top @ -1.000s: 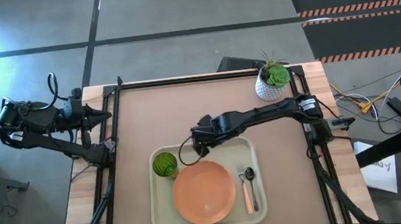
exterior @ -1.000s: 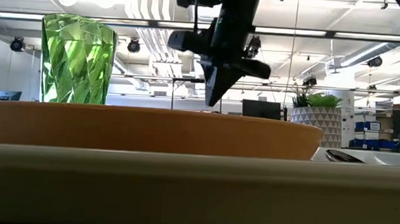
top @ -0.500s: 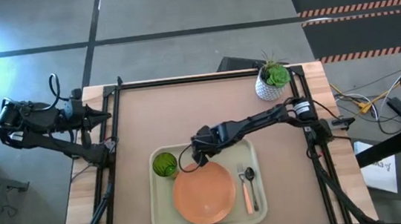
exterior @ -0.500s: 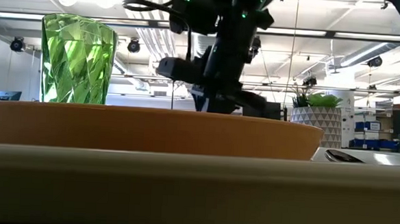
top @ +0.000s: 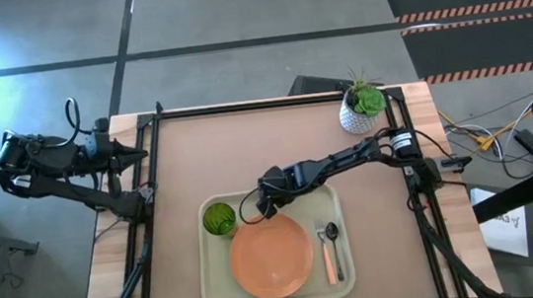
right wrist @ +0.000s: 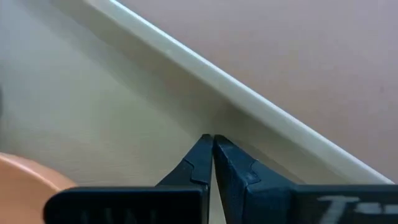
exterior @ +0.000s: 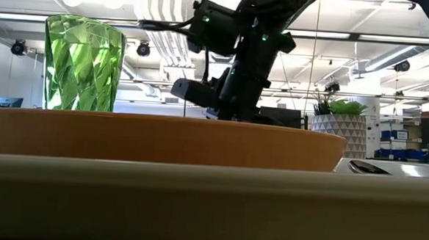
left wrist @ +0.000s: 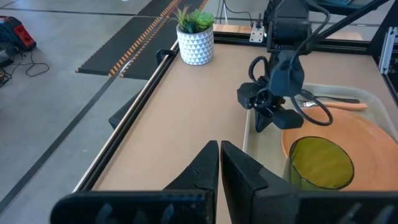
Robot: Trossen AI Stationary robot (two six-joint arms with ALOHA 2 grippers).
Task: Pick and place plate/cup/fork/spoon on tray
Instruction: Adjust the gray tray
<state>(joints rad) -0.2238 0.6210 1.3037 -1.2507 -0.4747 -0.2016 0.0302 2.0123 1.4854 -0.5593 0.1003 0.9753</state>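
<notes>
Starting at the left, the left hand [left wrist: 219, 163] waits off the surface's [top: 246, 146] left edge, its fingers pressed together and empty. Next comes the cup [top: 218, 219], upright in the tray's [top: 212, 292] far left corner; it looks like rigid faceted plastic or glass, probably light and a bit slick, so a pinch across the rim or around the wall would suit it, with care against tipping. Beside it, the plate [top: 272, 256] lies flat in the tray's middle; stiff and smooth, it offers only its thin rim as a hold. Over the tray floor just beyond the plate's far edge, the right hand [top: 263, 207] hangs low with fingers closed on nothing. Further right, the fork [top: 328, 258] and the spoon [top: 333, 236] lie side by side along the tray's right side; both are slim, hard and light, best taken mid-handle. All four pieces appear to sit in the tray already.
</notes>
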